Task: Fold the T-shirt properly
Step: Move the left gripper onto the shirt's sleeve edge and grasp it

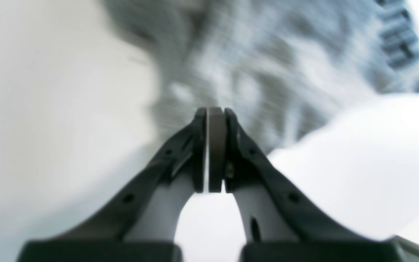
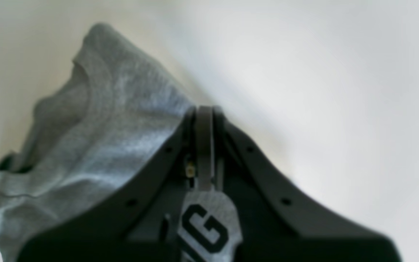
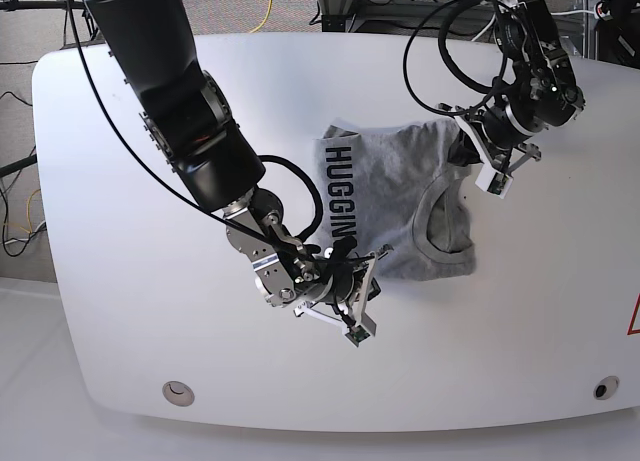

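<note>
Grey cotton: the T-shirt (image 3: 400, 196) lay mid-table (image 3: 120, 311), partly folded, lettering up.
Near claw: right gripper (image 3: 362, 286) was clamped on the lettered hem edge, fabric pinched between its jaws.
Far claw: left gripper (image 3: 470, 146) was closed at the sleeve edge; held cloth unclear.
Handling: soft, light, floppy, likely to sag; best taken at corners and seams.

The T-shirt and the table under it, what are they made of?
The T-shirt looks like soft knitted cotton: speckled heather grey, wrinkled, with a ribbed collar and flat black printed letters, probably ink. The table looks like smooth white painted board or plastic, with a faint sheen; which one, I cannot tell.
</note>
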`<state>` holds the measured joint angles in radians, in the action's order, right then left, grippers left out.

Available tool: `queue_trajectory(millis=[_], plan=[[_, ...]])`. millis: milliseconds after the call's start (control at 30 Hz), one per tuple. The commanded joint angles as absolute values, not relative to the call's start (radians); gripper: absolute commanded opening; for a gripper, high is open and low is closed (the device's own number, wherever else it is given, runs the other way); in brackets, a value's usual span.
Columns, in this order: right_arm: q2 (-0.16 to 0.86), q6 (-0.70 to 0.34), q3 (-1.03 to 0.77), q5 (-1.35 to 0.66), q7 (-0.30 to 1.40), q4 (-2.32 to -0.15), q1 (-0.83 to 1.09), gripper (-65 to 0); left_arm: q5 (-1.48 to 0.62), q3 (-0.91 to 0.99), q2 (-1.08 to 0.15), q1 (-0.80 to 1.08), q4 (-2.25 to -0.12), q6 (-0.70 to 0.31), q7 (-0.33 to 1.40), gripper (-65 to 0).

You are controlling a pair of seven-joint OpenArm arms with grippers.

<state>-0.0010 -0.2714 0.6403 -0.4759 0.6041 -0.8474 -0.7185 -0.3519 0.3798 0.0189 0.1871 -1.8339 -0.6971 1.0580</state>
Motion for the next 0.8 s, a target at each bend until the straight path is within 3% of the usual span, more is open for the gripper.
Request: queue_trajectory(millis=[0, 433, 767], plan=[[-0.002, -0.277, 0.650, -0.483, 0.556, -0.826, -0.762, -65.0, -0.363, 0.384, 0.038, 0.185, -1.850, -0.698, 1.032, -65.0], [0.048, -0.277, 0.733, -0.456, 0.501, -0.745, -0.739, -65.0, -0.363, 0.386, 0.033, 0.120, -1.667, -0.698, 1.021, -65.0], [0.108, -0.277, 0.711, -0.409, 0.493, -0.746, -0.654, -65.0, -0.363, 0.377, -0.002, 0.022, -1.458, -0.698, 0.852, -65.0]])
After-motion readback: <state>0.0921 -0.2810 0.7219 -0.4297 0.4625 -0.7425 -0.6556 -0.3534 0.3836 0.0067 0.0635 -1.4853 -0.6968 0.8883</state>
